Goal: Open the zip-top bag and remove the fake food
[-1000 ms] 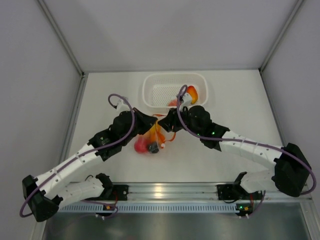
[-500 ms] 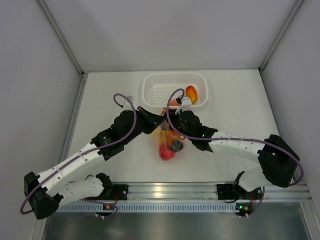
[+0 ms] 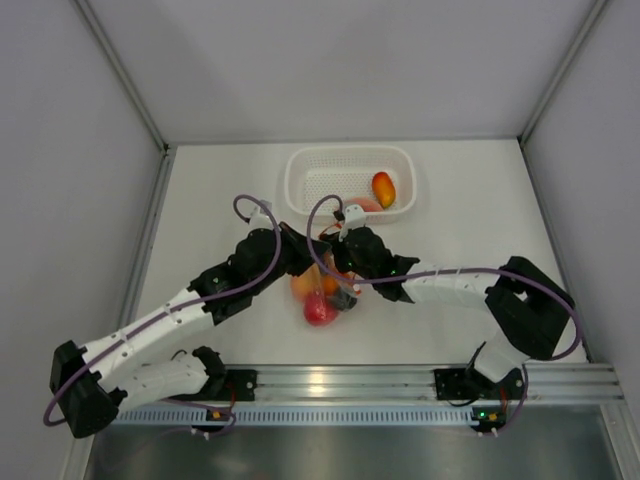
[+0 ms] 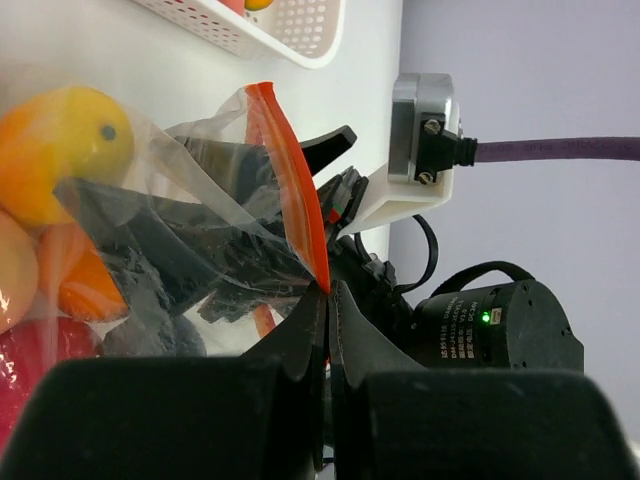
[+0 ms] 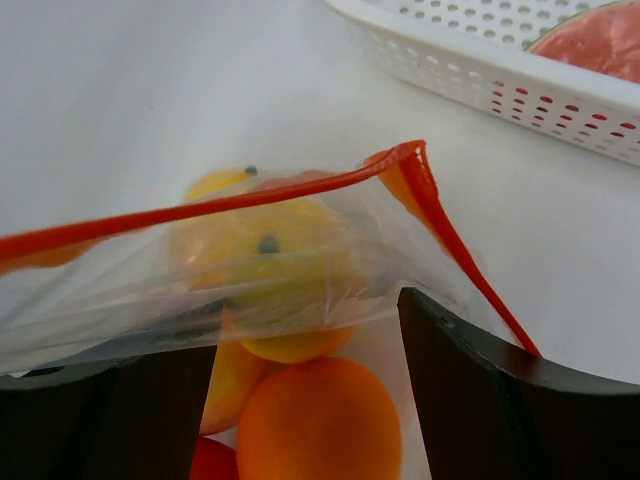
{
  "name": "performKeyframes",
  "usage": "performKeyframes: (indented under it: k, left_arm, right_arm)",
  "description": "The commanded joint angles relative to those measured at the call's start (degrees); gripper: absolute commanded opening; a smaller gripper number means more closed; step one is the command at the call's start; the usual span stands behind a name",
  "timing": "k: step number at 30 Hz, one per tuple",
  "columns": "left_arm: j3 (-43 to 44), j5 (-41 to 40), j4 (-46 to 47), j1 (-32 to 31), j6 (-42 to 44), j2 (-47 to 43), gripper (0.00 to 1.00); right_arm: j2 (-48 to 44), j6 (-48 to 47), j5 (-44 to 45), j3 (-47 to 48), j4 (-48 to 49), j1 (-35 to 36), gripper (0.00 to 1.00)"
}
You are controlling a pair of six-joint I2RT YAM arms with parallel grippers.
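Note:
The zip-top bag [image 3: 318, 285] lies between my two grippers in front of the basket, with red, orange and dark fake food [image 3: 320, 310] inside. My left gripper [image 3: 302, 256] is shut on the bag's orange-red zip strip [image 4: 290, 190] and holds the mouth up. My right gripper [image 3: 338, 268] is open at the bag's open mouth [image 5: 300, 200]. An orange fruit [image 5: 320, 420] and a yellow one [image 5: 280, 270] lie between its fingers [image 5: 500, 400], not gripped. An orange-red fruit [image 3: 383, 188] and a pink piece [image 3: 362, 205] lie in the basket.
The white perforated basket [image 3: 300, 165] stands at the back centre, just beyond the grippers; its rim shows in the left wrist view [image 4: 300, 30] and the right wrist view [image 5: 520, 80]. Grey walls close in the white table on both sides and the back.
My right gripper has come down at the bag's mouth and opened wider. My left gripper has carried the bag a little to the right.

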Motion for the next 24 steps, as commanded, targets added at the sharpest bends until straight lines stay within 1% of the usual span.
performKeyframes:
  k: [1, 3, 4, 5, 9, 11, 13, 15, 16, 18, 19, 21, 22, 24]
  left_arm:
    - [-0.32, 0.41, 3.57, -0.36, 1.60, 1.19, 0.00]
    - [-0.14, 1.64, 3.65, -0.36, 2.13, 2.42, 0.00]
    - [0.03, 2.25, 3.65, -0.36, 2.83, 2.86, 0.00]
    - [0.38, 2.87, 3.74, -0.36, 3.18, 3.82, 0.00]
    - [0.56, 4.37, 3.74, -0.36, 4.42, 5.32, 0.00]
    - [0.47, 4.37, 3.74, -0.36, 4.68, 5.58, 0.00]
    - [0.39, 4.63, 3.74, -0.27, 5.12, 5.58, 0.00]
    - [0.39, 4.98, 3.74, -0.18, 5.47, 5.59, 0.00]
    - [0.30, 4.90, 3.66, -0.18, 5.47, 5.50, 0.00]
    - [-0.05, 4.55, 3.66, -0.01, 5.65, 5.15, 0.00]
    - [-0.40, 4.02, 3.57, 0.08, 5.65, 4.62, 0.00]
    - [-0.67, 3.41, 3.13, 0.52, 6.08, 4.09, 0.00]
    - [-0.76, 3.05, 2.34, 0.78, 6.17, 3.83, 0.00]
    - [-0.84, 0.77, 1.37, 1.49, 6.87, 2.78, 0.00]
  right_arm:
    - [3.42, -3.12, -2.48, 2.79, 0.97, -0.10, 0.72]
    - [6.50, -1.89, -3.19, 4.54, 1.06, -0.89, 0.72]
    - [7.46, -1.45, -3.19, 5.24, 0.98, -1.16, 0.70]
    - [9.13, -0.75, -2.76, 5.95, 0.63, -1.25, 0.69]
    - [11.60, 2.68, -2.92, 7.18, 3.00, -1.68, 0.67]
    - [12.91, 3.56, -3.02, 8.50, 2.56, -1.77, 0.69]
    - [13.88, 3.91, -2.93, 9.20, 2.56, -1.86, 0.74]
    - [15.38, 4.00, -3.02, 10.00, 2.82, -2.21, 0.73]
    - [15.99, 4.00, -2.58, 10.17, 3.26, -2.39, 0.67]
    - [16.00, 3.65, -2.49, 9.30, 4.75, -2.74, 0.60]
    - [15.65, 3.22, -2.23, 8.95, 6.15, -2.83, 0.52]
    - [15.03, 1.64, -2.40, 7.80, 7.56, -2.92, 0.43]
    - [14.51, 1.02, -3.01, 7.28, 8.87, -2.92, 0.35]
    - [12.49, 0.40, -3.89, 5.35, 9.94, -2.92, 0.32]
